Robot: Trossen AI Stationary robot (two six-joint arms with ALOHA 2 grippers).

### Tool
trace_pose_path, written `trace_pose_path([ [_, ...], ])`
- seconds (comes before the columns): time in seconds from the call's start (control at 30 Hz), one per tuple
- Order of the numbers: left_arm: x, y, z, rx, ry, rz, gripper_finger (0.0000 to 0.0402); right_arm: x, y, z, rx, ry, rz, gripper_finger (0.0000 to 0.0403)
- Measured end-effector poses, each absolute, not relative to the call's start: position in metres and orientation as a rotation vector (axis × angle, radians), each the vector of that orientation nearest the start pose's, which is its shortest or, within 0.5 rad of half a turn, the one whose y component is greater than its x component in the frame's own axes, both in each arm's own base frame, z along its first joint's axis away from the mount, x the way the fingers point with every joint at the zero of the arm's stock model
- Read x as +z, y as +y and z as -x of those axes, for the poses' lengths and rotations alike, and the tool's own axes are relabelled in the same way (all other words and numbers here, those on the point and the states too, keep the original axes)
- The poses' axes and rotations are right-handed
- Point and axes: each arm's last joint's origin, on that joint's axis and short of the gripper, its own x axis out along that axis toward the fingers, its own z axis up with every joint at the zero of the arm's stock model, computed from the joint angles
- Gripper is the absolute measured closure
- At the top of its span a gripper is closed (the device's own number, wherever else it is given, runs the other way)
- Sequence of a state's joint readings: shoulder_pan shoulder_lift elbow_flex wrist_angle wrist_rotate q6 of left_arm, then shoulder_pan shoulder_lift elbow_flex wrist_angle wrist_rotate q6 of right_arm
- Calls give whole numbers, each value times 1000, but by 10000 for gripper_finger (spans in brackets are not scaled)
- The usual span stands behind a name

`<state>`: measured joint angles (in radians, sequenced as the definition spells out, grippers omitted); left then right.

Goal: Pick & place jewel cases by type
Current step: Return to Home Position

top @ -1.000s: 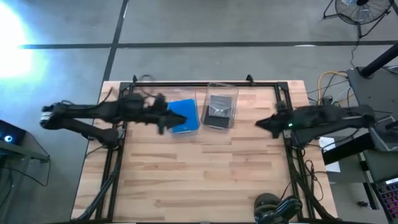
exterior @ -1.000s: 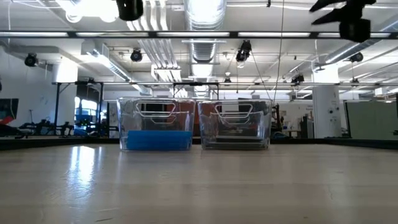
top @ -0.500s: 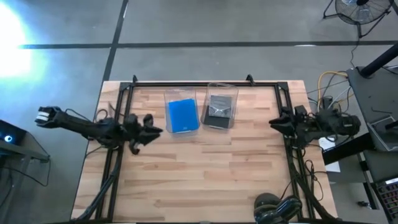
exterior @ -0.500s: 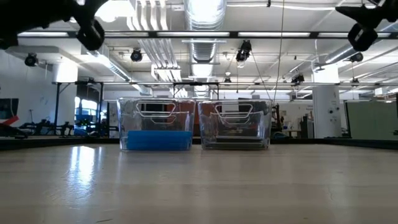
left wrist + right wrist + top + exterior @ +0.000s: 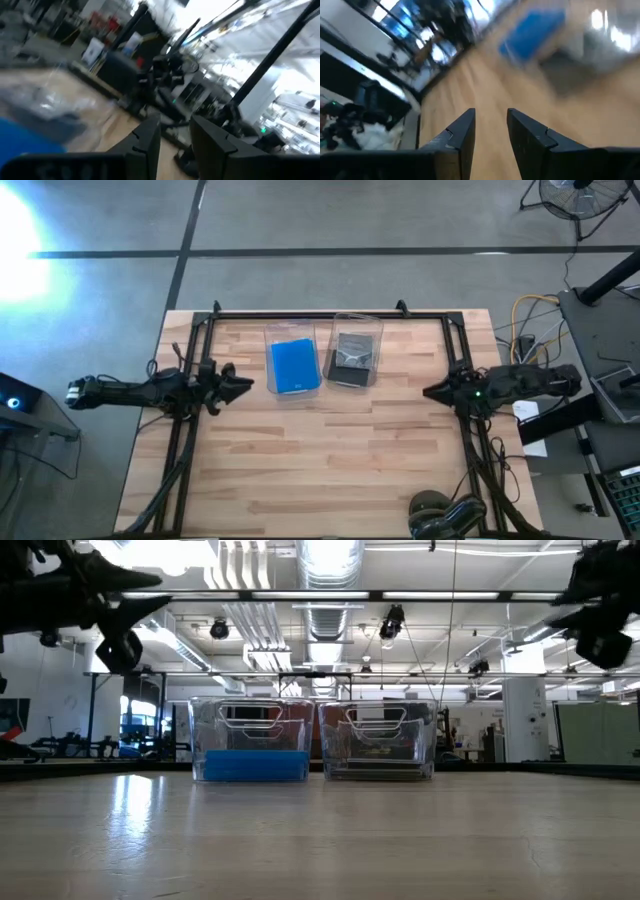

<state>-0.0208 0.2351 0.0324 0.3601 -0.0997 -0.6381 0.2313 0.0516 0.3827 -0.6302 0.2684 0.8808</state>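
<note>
Blue jewel cases [image 5: 293, 366] in left bin [image 5: 268, 352], dark jewel cases [image 5: 351, 357] in right bin [image 5: 379, 340] — tabletop's [image 5: 330, 460] far edge. Left gripper [image 5: 240, 384], right gripper [image 5: 430, 393] at side edges, slightly parted, empty. Risk: homing swing could clip a bin.

Left tray [image 5: 290, 332] beside right tray [image 5: 358, 321], jewel cases [image 5: 293, 366] inside both

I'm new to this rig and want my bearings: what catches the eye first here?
Two clear bins stand side by side at the far middle of the table: the left bin holds blue jewel cases, the right bin dark jewel cases. The left gripper and right gripper hang empty over its side edges.
</note>
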Motion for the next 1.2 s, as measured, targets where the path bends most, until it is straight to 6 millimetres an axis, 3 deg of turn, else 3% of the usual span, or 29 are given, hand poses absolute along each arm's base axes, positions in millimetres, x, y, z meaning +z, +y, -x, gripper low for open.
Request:
trace_pose_path([
  [0.1, 179, 1, -112, 56, -87, 647, 317, 212, 8, -60, -207, 405, -935, 294],
  [0.27, 165, 1, -109, 100, 26, 641, 317, 195, 8, -62, -295, 432, -1051, 294],
  [0.53, 170, 3, -97, 60, -68, 641, 317, 156, 10, -69, -299, 457, -1029, 294],
  [0.8, 177, 17, -95, 158, -181, 638, 317, 150, 11, -68, -168, 603, -1026, 294],
  [0.97, 173, 25, -96, 266, -160, 637, 317, 150, 1, -69, -296, 529, -1070, 294],
  [1.2, 171, 26, -96, 276, -148, 638, 317, 150, -7, -69, -393, 473, -1103, 293],
])
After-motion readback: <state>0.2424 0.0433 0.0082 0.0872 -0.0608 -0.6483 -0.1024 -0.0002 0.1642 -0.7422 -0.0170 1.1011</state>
